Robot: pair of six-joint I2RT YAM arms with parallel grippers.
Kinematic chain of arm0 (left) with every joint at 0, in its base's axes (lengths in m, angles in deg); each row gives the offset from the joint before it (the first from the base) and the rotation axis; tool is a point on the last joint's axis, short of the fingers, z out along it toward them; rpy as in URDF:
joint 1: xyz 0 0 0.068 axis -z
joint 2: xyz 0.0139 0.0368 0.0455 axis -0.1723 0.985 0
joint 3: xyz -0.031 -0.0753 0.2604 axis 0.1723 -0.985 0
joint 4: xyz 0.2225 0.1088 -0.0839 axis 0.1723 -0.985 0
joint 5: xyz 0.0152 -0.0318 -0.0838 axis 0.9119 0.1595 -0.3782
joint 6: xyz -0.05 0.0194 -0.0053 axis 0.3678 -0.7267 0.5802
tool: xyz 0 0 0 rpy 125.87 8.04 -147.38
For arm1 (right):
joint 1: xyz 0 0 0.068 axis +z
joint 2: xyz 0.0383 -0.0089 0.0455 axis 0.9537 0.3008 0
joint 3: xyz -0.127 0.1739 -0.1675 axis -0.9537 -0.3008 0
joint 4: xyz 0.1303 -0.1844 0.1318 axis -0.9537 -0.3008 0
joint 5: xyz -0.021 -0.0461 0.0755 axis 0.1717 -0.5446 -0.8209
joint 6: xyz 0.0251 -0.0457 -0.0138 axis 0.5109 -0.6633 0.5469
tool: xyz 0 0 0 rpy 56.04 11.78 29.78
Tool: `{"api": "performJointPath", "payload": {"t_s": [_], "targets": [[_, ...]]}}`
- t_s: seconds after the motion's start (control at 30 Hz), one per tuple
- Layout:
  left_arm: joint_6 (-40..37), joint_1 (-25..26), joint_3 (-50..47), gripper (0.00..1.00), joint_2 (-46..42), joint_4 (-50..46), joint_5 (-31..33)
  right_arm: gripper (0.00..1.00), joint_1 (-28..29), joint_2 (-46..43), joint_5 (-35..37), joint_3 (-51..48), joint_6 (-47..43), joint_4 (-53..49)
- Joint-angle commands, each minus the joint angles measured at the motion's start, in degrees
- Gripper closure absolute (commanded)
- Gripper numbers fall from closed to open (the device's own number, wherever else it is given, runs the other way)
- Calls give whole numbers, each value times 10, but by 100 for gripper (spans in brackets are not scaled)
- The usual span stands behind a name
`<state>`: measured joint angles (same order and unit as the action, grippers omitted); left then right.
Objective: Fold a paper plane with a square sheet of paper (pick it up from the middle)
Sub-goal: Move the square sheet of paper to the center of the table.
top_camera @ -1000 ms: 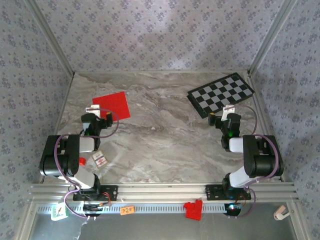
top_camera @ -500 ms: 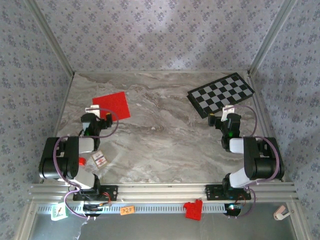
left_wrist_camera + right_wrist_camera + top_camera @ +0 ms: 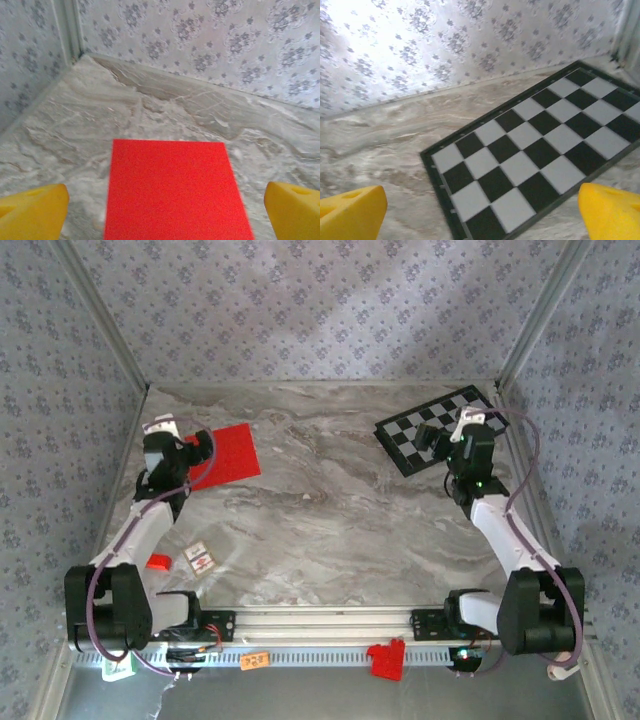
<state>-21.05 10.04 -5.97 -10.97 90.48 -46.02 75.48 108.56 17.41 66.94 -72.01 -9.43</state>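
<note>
The square sheet of paper (image 3: 228, 452) is bright red and lies flat on the marble table at the back left. My left gripper (image 3: 180, 448) hovers at its left edge, open. In the left wrist view the sheet of paper (image 3: 175, 190) lies spread between and ahead of the yellow fingertips (image 3: 30, 212), with nothing held in the gripper (image 3: 162, 212). My right gripper (image 3: 445, 438) is open over the near part of the checkered board (image 3: 440, 425). In the right wrist view its gripper (image 3: 481, 212) is empty, with the yellow fingertips (image 3: 612, 210) wide apart.
The black-and-white checkered board (image 3: 535, 150) lies tilted at the back right. A small red bracket (image 3: 158, 562) and a small packet (image 3: 201, 558) lie near the left arm's base. A red plastic piece (image 3: 386, 658) sits on the front rail. Patterned walls close three sides.
Both arms have unfolded and reached toward the back. The left gripper has moved up to the red sheet's left edge, the right one over the checkered board. Both remain open.
</note>
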Motion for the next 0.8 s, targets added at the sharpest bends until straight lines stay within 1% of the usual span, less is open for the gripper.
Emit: {"api": "performJointPath", "payload": {"t_s": [0.0, 0.1, 0.27, 0.4, 0.53, 0.77], "targets": [[91, 3, 30, 0, 10, -83, -33, 0, 11, 38, -36, 56, 124, -143], [139, 2, 36, 0, 30, -85, -62, 0, 18, 80, -77, 102, 165, -188], [172, 0, 67, 0, 96, -107, -122, 0, 39, 123, -123, 125, 187, -183], [193, -12, 91, 0, 143, -138, -151, 0, 62, 142, -133, 126, 199, -168], [198, -28, 111, 0, 190, -135, -201, 0, 82, 153, -129, 126, 199, -154], [179, -36, 231, 0, 316, -184, -237, 0, 113, 178, -132, 146, 202, -149]]}}
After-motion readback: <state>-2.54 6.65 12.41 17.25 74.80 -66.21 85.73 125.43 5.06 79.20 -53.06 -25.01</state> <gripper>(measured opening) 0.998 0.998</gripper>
